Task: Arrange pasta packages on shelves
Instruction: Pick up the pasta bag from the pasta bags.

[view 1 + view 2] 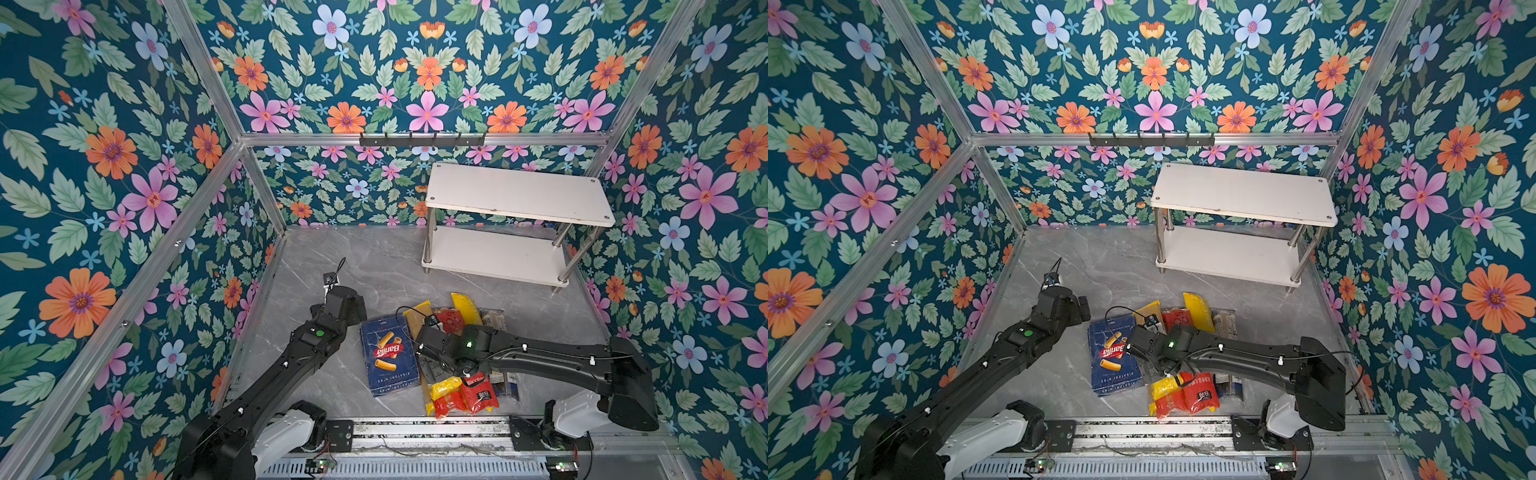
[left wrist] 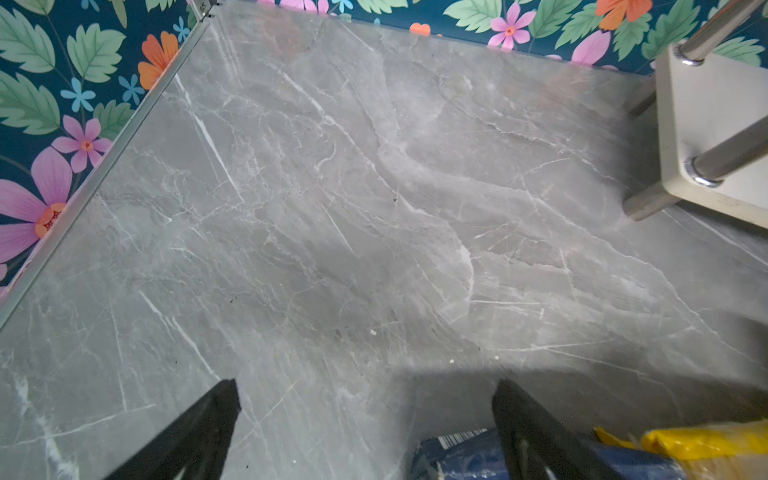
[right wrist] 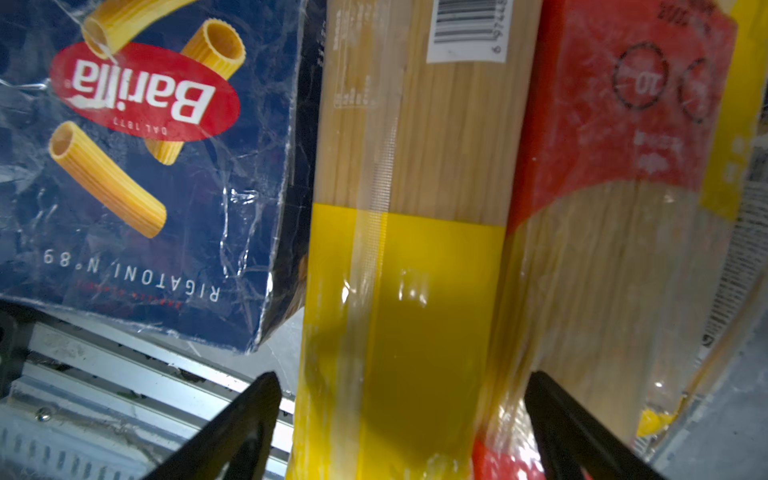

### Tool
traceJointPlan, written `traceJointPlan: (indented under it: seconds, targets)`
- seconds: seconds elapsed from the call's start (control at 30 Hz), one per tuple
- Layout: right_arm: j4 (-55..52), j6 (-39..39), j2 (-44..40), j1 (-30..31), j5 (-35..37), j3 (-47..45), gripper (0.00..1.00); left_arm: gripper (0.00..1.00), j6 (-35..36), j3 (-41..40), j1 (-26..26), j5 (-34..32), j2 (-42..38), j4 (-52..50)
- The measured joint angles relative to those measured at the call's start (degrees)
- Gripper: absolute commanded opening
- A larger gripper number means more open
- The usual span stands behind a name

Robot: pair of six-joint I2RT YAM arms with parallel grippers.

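The pasta packages lie in a pile near the front of the marble floor: a wide dark-blue Barilla pack (image 1: 388,355) with yellow (image 1: 467,307) and red (image 1: 478,392) spaghetti bags to its right. The shelves (image 1: 515,191) stand empty at the back right. My right gripper (image 3: 401,386) is open, and its jaws straddle a yellow-banded spaghetti bag (image 3: 407,270) without touching it. The Barilla pack (image 3: 137,166) lies on one side of that bag and a red bag (image 3: 615,124) on the other. My left gripper (image 2: 368,399) is open over bare floor, with the blue pack's corner (image 2: 457,453) by one finger.
A black hook rail (image 1: 422,140) hangs on the back wall above the shelves. Floral walls close in three sides. An aluminium rail (image 1: 428,428) with both arm bases runs along the front edge. A shelf corner and chrome post (image 2: 715,124) show in the left wrist view.
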Motion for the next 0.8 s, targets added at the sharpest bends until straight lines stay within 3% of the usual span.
traceJointPlan:
  seconds: [0.3, 0.6, 0.8]
  targets:
    - [-2.6, 0.0, 8.5, 0.1, 2.2, 4.4, 0.85, 0.98, -0.7, -1.3, 1.7, 1.5, -2.7, 0.1]
    - [-2.1, 1.6, 9.9, 0.1, 2.7, 3.2, 0.41, 0.98, -0.8, -1.6, 1.9, 1.7, -2.9, 0.2]
    - [-1.8, 2.1, 4.8, -0.1, 1.9, 1.1, 0.31, 0.97, -0.8, -1.6, 1.9, 2.0, -2.9, 0.2]
